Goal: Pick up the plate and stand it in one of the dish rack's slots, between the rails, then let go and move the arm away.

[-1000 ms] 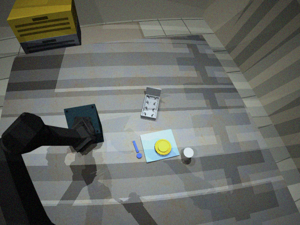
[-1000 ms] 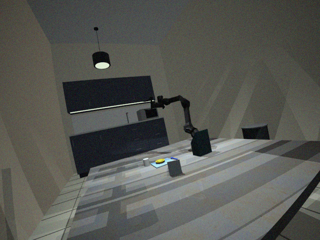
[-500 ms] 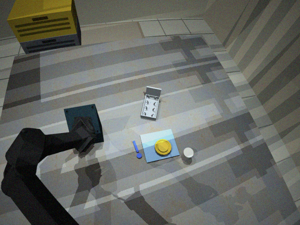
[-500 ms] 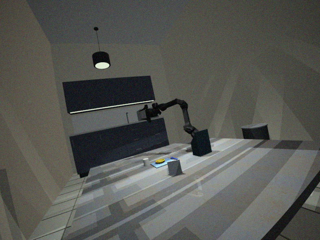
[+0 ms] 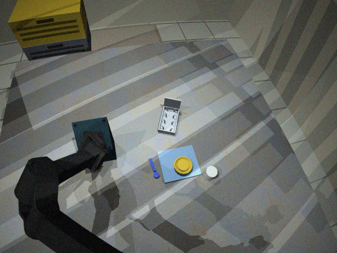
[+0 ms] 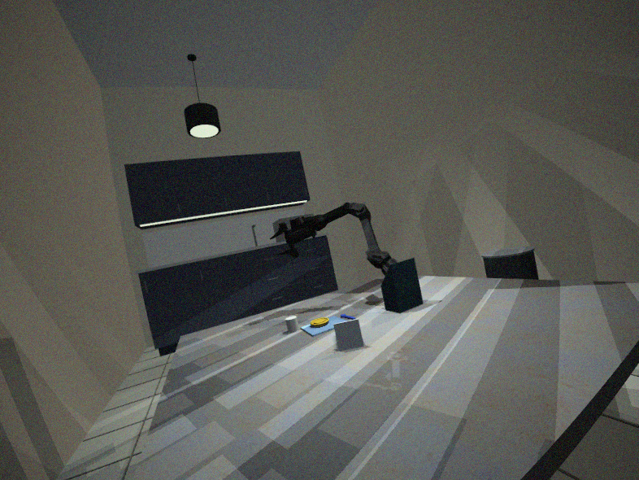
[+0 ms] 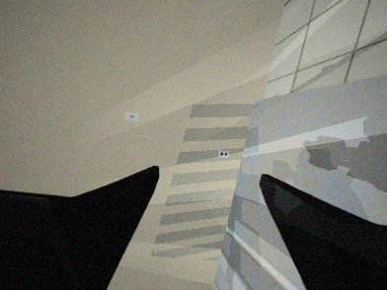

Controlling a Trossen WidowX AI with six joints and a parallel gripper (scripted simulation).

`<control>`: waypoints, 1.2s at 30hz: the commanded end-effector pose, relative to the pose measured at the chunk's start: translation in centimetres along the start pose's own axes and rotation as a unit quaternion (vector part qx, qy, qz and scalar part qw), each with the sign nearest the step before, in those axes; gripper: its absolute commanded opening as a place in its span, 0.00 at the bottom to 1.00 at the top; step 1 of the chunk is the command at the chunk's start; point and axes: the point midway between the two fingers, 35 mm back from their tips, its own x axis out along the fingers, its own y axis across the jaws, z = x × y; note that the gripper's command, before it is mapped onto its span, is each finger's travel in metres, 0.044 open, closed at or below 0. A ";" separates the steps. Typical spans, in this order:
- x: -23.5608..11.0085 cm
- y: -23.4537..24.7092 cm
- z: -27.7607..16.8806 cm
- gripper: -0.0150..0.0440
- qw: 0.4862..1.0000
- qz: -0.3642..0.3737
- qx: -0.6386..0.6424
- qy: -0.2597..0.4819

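Pincer (image 6: 282, 238) spread wide and empty, high above the counter (image 6: 464, 361) | dish rack (image 6: 349, 333) nearest | yellow plate (image 6: 319, 321) flat on blue mat (image 6: 326, 325) just beyond | risk: thin, low rim may slip from the fingers on descent.

Plain beige walls (image 6: 464, 128) enclose a dim kitchen, where a black drum-shaped pendant lamp (image 6: 202, 120) hangs from the grey ceiling, its underside glowing. Against the far wall a long dark wall cabinet (image 6: 216, 185) with a bright strip along its lower edge sits above a dark counter unit with drawers (image 6: 237, 289). A pale tiled floor (image 5: 190, 29) carries a yellow and grey crate (image 5: 50, 27), and a dark round bin (image 6: 510, 262) stands near the right wall.
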 end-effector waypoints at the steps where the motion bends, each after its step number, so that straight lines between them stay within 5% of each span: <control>1: 1.5 -1.6 -1.7 0.93 0.999 -0.026 -0.003 0.021; 18: 6.4 -7.2 -10.9 0.93 0.982 -0.137 -0.012 0.132; 36: 7.9 -12.6 -21.2 0.93 0.921 -0.256 -0.130 0.262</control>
